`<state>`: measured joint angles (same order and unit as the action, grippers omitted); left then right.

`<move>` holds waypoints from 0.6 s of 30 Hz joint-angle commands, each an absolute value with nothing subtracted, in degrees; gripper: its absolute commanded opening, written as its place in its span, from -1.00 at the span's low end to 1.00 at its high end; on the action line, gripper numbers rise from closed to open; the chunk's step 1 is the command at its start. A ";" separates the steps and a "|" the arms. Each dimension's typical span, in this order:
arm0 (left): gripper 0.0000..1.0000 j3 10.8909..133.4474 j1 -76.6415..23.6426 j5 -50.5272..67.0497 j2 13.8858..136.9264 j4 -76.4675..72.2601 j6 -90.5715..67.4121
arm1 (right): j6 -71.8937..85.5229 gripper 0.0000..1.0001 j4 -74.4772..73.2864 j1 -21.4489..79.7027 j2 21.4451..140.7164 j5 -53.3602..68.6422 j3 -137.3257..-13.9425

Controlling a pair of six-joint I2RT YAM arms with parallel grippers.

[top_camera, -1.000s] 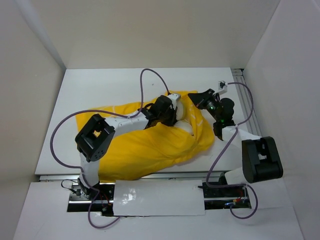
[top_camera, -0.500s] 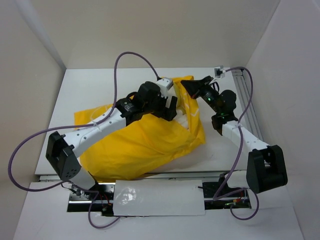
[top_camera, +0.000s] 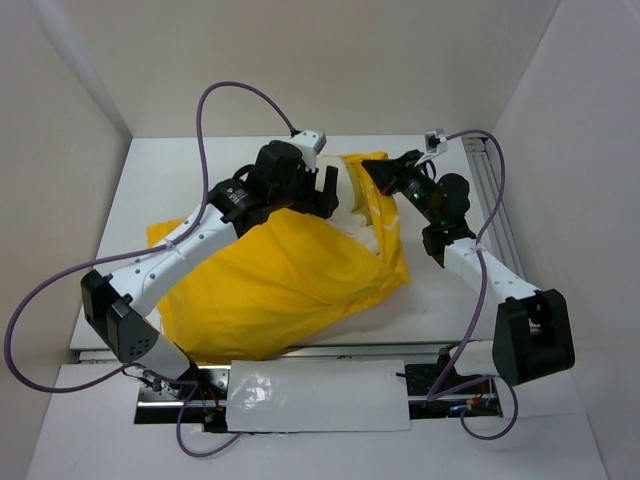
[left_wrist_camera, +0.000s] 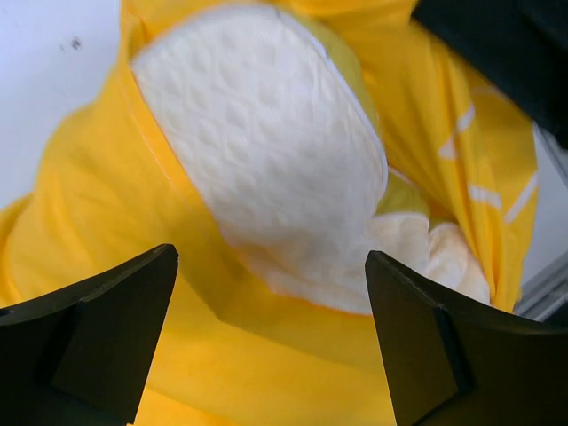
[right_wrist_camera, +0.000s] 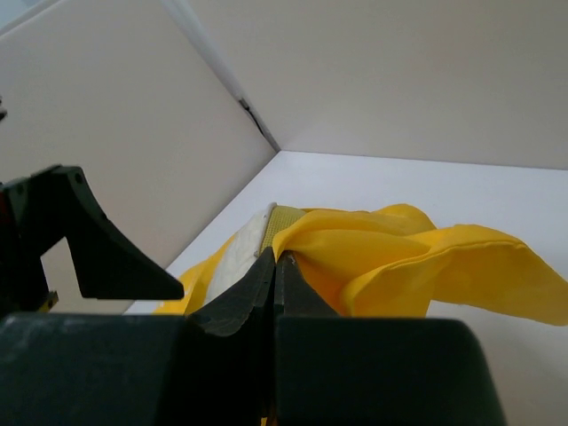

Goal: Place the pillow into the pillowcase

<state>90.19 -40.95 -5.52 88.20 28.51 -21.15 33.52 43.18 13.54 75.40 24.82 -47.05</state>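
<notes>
Your table (top_camera: 200,170) was white and walled in by pale panels on three sides. Across its middle lay the pillowcase (top_camera: 290,280), a bulging heap of bright yellow fabric that ran from the near left edge toward the far right. From the left wrist view, the pillowcase (left_wrist_camera: 106,222) wrapped around the sides of the pillow (left_wrist_camera: 266,151), whose quilted cream end lay bare at the opening. From above, that bare part of the pillow (top_camera: 352,188) sat at the far end of the heap, between your two grippers, and the rest was covered by yellow cloth.

Your left gripper (top_camera: 330,192) hung just over that exposed end with its jaws spread wide and nothing between them. In its own camera, the left gripper (left_wrist_camera: 271,259) framed the pillow without touching it.

Your right gripper (top_camera: 368,170) was at the far rim of the opening. In the wrist view, the right gripper (right_wrist_camera: 276,262) had its jaws pressed together on a fold of the pillowcase (right_wrist_camera: 399,257), lifted off the table.

A purple cable (top_camera: 230,90) looped above each arm.
</notes>
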 commanded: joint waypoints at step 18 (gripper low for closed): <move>0.90 106.34 -40.25 -11.07 109.85 23.03 -16.87 | 33.83 -1.00 46.49 15.47 77.17 28.83 -53.88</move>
<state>104.01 -39.77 -8.78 106.26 25.30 -18.96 32.88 39.24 14.35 78.15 25.93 -48.75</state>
